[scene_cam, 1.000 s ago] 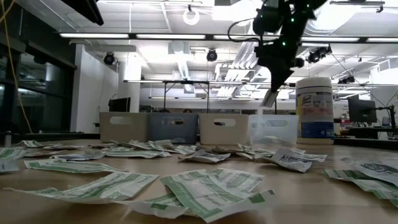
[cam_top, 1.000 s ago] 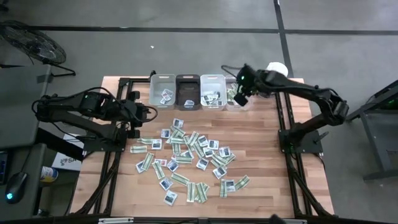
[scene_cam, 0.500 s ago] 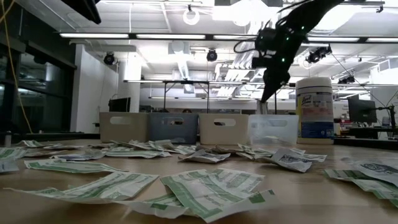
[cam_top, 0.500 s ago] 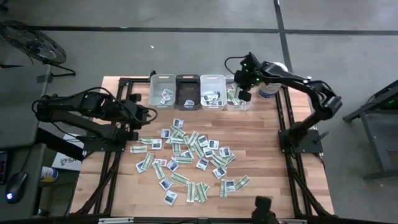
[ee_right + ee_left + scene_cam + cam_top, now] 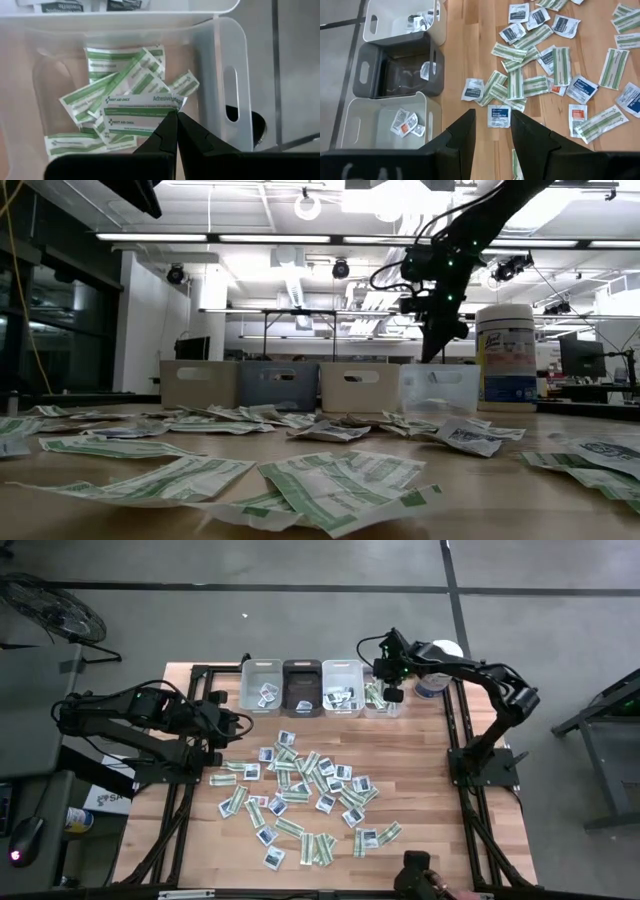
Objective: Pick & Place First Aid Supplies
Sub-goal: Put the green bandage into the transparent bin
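The first aid supplies (image 5: 305,790) lie scattered flat over the middle of the wooden table: narrow green-and-white strips and squarish white packets. My right gripper (image 5: 388,690) hangs over the clear bin (image 5: 380,700) at the right end of the bin row, shut on one green-and-white strip (image 5: 140,102). Several such strips (image 5: 100,95) lie in that bin. My left gripper (image 5: 492,130) waits open above the table's left side, near the bins, with nothing between its fingers. My right gripper pinches the green-and-white strip at one end (image 5: 172,103), only at the fingertips (image 5: 167,125). The fingers slant steeply down from above into the clear bin's mouth. The strip reaches away from the fingertips over the strips in the bin; whether it touches them I cannot tell.
Left of the clear bin stand a white bin (image 5: 342,687), a dark bin (image 5: 302,687) and another white bin (image 5: 262,687), the white ones with a few packets each, the dark one with just one. A tall white canister (image 5: 506,355) stands right of the clear bin. Bare wood lies along the table's near and right edges.
My right gripper has sunk toward the clear bin and rolled about its own axis, staying shut on the strip. Its arm has swung toward the table's far edge. The left arm has kept still.
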Tool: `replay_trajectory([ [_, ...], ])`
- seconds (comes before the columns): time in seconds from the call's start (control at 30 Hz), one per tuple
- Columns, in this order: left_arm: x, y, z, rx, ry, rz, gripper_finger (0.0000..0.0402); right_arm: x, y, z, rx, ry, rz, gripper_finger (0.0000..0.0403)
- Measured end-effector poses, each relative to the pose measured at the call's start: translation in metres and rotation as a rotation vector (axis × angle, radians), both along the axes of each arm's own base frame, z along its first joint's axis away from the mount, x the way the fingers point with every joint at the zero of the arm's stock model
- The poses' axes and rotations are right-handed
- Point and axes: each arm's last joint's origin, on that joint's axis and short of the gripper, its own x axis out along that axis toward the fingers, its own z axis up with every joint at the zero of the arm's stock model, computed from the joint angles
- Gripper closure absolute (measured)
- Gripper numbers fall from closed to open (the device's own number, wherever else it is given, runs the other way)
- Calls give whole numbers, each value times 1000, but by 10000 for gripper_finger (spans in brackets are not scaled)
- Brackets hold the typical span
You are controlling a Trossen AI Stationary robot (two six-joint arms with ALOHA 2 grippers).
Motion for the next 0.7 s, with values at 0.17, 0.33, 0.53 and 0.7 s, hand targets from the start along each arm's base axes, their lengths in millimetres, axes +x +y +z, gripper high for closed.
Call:
replay_trajectory([
  [0.17,0,0,0,3,0,2,283,2,2,0,8,-9,-14,392],
  [0.33,0,0,0,8,1,-4,283,2,3,0,32,-28,-73,353],
  [0.53,0,0,0,9,1,-4,283,-1,5,-1,107,-64,-243,293],
  [0.7,0,0,0,10,1,-5,283,-5,11,5,166,-117,-427,264],
])
